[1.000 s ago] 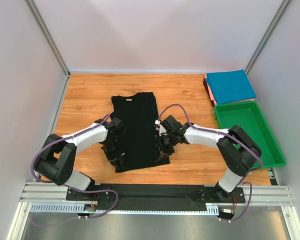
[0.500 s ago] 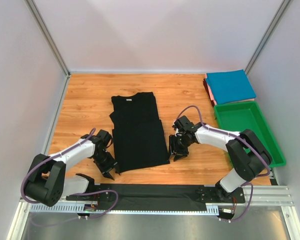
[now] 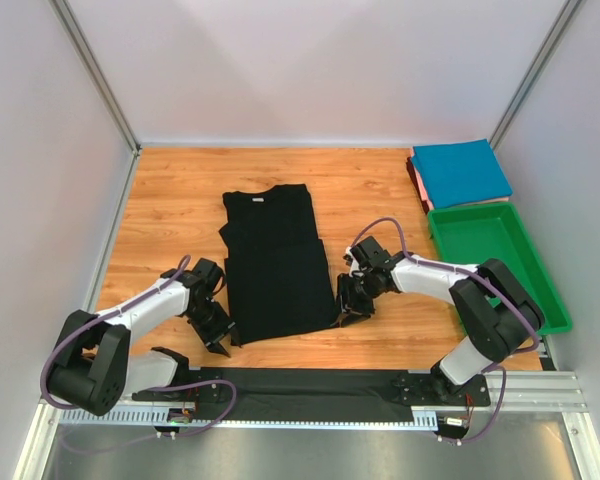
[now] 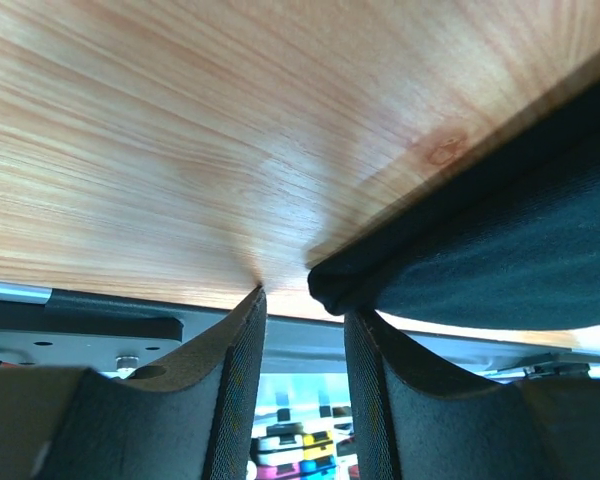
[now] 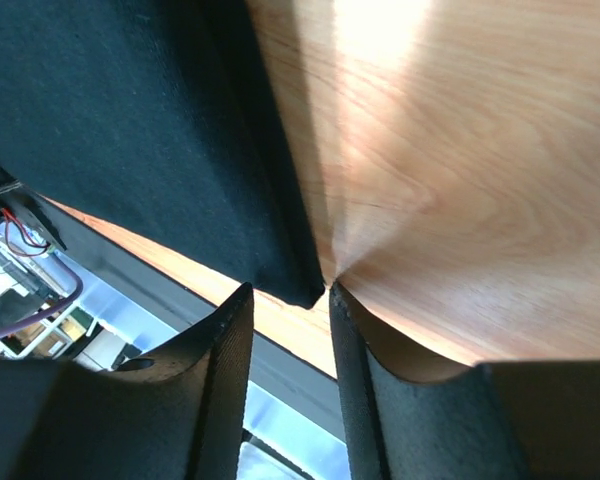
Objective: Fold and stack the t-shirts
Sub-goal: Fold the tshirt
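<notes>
The black t-shirt (image 3: 275, 265) lies flat on the wooden table, folded into a long narrow strip with its collar at the far end. My left gripper (image 3: 218, 337) is low on the table at the shirt's near left corner. In the left wrist view the gripper (image 4: 302, 300) is open, and the shirt's corner (image 4: 500, 240) lies just above its right fingertip. My right gripper (image 3: 346, 306) is at the near right corner. In the right wrist view it (image 5: 288, 292) is open, with the shirt's corner (image 5: 130, 120) reaching between the fingertips. The teal-blue shirt (image 3: 460, 172) lies folded on the reddish one (image 3: 417, 182) at the back right.
A green plastic tray (image 3: 542, 290) stands at the right edge, just in front of the folded stack. Grey walls close in the table on three sides. A black strip and a metal rail run along the near edge (image 3: 310, 385).
A second ago both grippers were over the shirt's long sides. They have pulled back to its near corners, and the right one has just moved slightly left toward its corner.
</notes>
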Robot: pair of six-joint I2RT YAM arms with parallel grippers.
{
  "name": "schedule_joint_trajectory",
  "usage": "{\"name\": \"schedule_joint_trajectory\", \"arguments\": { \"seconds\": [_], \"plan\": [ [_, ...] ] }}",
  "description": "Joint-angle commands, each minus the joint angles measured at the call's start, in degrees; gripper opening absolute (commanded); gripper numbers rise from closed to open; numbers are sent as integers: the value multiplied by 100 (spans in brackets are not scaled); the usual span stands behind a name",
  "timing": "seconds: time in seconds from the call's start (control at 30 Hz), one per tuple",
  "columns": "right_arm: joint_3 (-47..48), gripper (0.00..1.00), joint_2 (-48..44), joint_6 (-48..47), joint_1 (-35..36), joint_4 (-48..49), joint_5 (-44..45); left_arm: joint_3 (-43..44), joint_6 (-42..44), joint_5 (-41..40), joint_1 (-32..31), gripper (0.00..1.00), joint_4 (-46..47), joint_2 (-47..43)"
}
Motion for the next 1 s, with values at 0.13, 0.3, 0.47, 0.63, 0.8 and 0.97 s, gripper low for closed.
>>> {"name": "schedule_joint_trajectory", "arguments": {
  "seconds": [0.13, 0.3, 0.47, 0.63, 0.8, 0.97],
  "plan": [
    [-332, 33, -5, -1, 9, 253, 355, -98, -47, -186, 51, 47, -323, -468],
    [-315, 3, 143, 16, 9, 358, 382, -265, -30, -90, 236, 50, -236, -855],
    [-306, 0, 109, 60, 0, 358, 408, -344, -4, 86, 262, 50, 247, -1313],
    [-297, 0, 117, 69, 9, 358, 399, -335, 49, 157, 262, 49, 441, -1514],
    [-315, 0, 91, 130, 0, 341, 417, -327, -153, 122, 262, 49, 362, -2024],
    [-288, 0, 56, 210, 9, 350, 426, -441, -302, 16, 271, 49, -16, -1990]
  ]
}}
